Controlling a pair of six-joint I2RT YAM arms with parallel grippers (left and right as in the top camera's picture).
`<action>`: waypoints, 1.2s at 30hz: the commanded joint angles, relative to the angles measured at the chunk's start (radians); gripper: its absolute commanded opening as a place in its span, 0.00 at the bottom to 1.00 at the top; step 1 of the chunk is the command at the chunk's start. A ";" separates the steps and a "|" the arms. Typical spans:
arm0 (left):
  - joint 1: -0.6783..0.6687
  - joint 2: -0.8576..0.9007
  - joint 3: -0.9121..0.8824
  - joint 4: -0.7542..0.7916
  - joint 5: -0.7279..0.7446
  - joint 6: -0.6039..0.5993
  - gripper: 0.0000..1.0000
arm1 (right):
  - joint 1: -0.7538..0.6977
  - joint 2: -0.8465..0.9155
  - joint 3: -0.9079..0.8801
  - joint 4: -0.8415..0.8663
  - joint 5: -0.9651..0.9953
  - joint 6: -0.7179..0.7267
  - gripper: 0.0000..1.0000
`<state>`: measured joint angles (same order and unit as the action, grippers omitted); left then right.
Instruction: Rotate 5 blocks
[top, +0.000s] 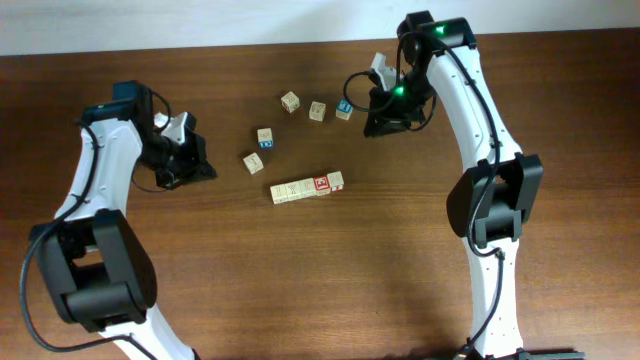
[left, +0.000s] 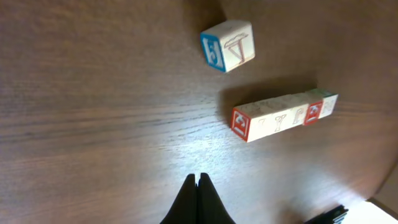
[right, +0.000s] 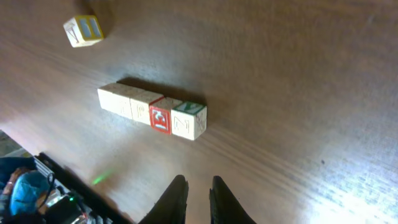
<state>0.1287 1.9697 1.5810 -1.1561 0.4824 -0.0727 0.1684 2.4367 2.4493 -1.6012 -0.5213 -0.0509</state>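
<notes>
Your left gripper (left: 196, 182) has its jaws pressed together on nothing, and your right gripper (right: 198, 185) shows only a narrow empty gap. Five of the blocks (top: 307, 187) lie touching in a short row at the centre of the overhead frame, on the dark wood-grain bench (top: 300, 290). They look like light, stiff wooden cubes with smooth faces; pinch one across opposite flat sides.

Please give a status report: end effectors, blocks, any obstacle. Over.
Left end effector shut, empty. Right end effector slightly open, empty. Five blocks in one row, not held. Loose cube near row's left end.
</notes>
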 joint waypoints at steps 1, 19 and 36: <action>-0.038 0.003 -0.009 -0.011 -0.100 -0.047 0.00 | -0.031 0.002 0.008 -0.037 0.006 -0.001 0.14; -0.114 -0.057 -0.039 0.058 -0.151 -0.144 0.00 | -0.082 -0.006 0.002 -0.071 0.002 -0.077 0.13; -0.123 -0.057 -0.172 0.131 -0.118 -0.105 0.00 | -0.014 -0.006 -0.159 0.044 -0.018 -0.065 0.10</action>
<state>0.0132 1.9388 1.4242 -1.0271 0.3183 -0.2211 0.1383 2.4367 2.3306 -1.5784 -0.5232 -0.1127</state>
